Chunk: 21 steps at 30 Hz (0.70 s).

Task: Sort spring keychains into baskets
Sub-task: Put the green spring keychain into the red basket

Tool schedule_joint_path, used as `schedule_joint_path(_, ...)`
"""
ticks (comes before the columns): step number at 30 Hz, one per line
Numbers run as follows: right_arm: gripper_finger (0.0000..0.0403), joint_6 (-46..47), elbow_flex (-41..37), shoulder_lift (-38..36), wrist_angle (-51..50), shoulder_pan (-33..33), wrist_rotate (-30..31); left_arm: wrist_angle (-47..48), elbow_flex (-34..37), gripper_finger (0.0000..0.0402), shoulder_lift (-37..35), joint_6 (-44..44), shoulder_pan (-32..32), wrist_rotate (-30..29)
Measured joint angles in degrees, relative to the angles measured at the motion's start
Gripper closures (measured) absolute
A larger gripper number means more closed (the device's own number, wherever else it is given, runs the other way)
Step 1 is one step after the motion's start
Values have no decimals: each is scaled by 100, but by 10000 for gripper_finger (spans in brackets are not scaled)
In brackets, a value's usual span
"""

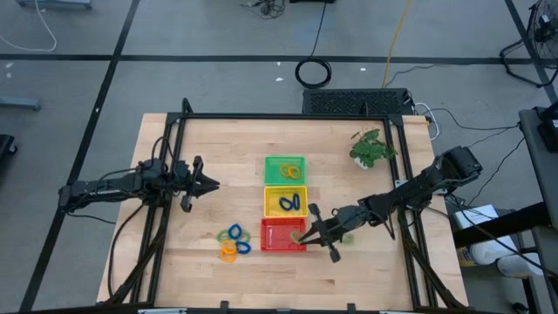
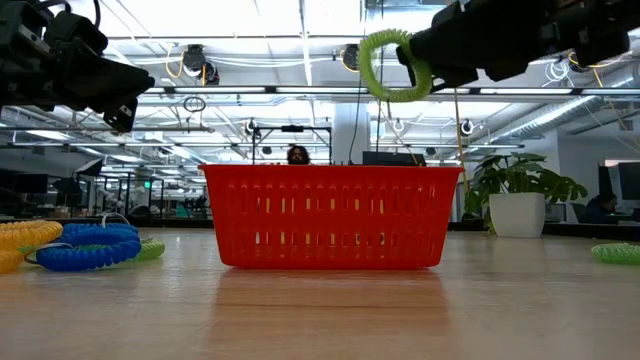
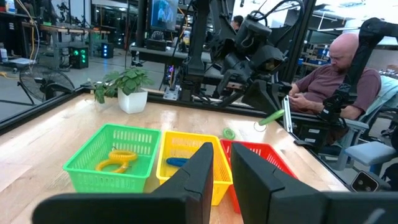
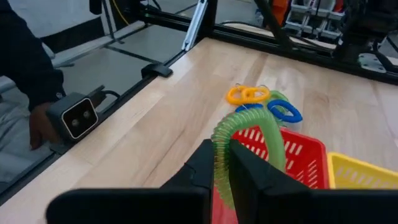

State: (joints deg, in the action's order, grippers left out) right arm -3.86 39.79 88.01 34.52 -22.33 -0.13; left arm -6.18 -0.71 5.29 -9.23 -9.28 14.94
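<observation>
Three baskets stand in a row mid-table: green [image 1: 285,161] with two orange-yellow spring keychains [image 3: 118,158], yellow [image 1: 272,202] with two blue ones [image 3: 177,162], red [image 1: 277,237] nearest. My right gripper [image 1: 305,234] is shut on a green keychain [image 2: 368,70] above the red basket's right rim. A pile of blue, orange-yellow and green keychains [image 1: 234,242] lies left of the red basket, and one green keychain [image 1: 347,235] lies to its right. My left gripper [image 1: 209,183] waits slightly open at the table's left, touching nothing. My right gripper pinches one side of the green keychain's coil [image 4: 220,149] between its two fingers. The fingers come nearly level, tipped slightly down, from the table's right. The rest of the loop [image 4: 252,121] arches out beyond the fingertips, lifted clear above the red basket [image 4: 298,155].
A potted plant [image 1: 370,148] stands at the far right of the table. Black frame rails [image 1: 279,116] run along the table's edges. A small camera [image 4: 78,115] sits at the near edge beside a person's hand [image 4: 37,127]. A person [image 3: 329,74] sits beyond the table.
</observation>
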Motion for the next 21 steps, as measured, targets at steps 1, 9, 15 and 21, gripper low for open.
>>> schedule_joint_path(1,383,-9,68,-2,-149,24,8,-3,0,341,-1,0,0,-2)
schedule_joint_path(9,383,140,839,-2,-1597,193,180,-2,0,341,-1,0,0,-1)
schedule_joint_path(15,383,128,955,0,-1812,318,177,-2,0,341,0,0,0,0)
schedule_joint_path(21,383,163,955,2,-2072,315,169,1,0,341,-1,0,0,-2)
